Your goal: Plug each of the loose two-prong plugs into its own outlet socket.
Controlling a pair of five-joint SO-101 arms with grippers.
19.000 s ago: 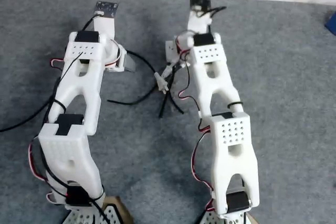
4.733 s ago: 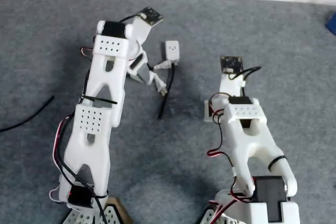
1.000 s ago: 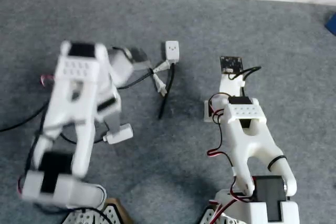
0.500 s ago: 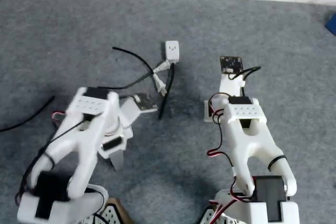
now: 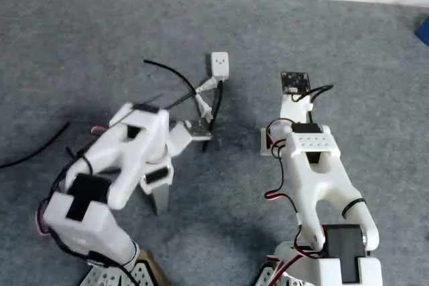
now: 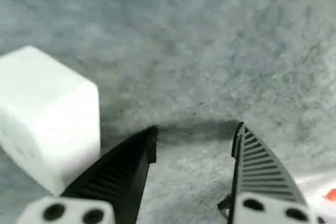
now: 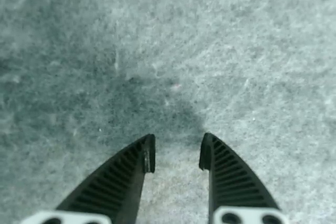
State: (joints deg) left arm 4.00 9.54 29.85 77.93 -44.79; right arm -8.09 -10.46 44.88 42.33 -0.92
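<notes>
Closest to you, both arms reach out over the carpet, the left one close to the work. Your left gripper [image 6: 195, 129] hangs over grey carpet [image 5: 348, 45] with its jaws spread wide and nothing between them. A white block [image 6: 47, 119] lies just beside one jaw, and you cannot tell what it is. Your right gripper [image 7: 177, 139] hovers over carpet too, its jaws only narrowly apart and empty.

Farther out, between the arms, the loose plug [image 5: 204, 108] lies on the carpet beside its black cord [image 5: 214, 116]. Just beyond it, a second plug [image 5: 208, 86] touches the near side of the outlet socket [image 5: 219, 65]; you cannot tell whether it is seated.

The danger is the crowding. Close on the loose plug and you may pinch the cord or nudge the second plug, dragging it off the socket. The socket also looks unbraced, so pushing prongs into it could slide it across the carpet unless your other gripper holds it.
</notes>
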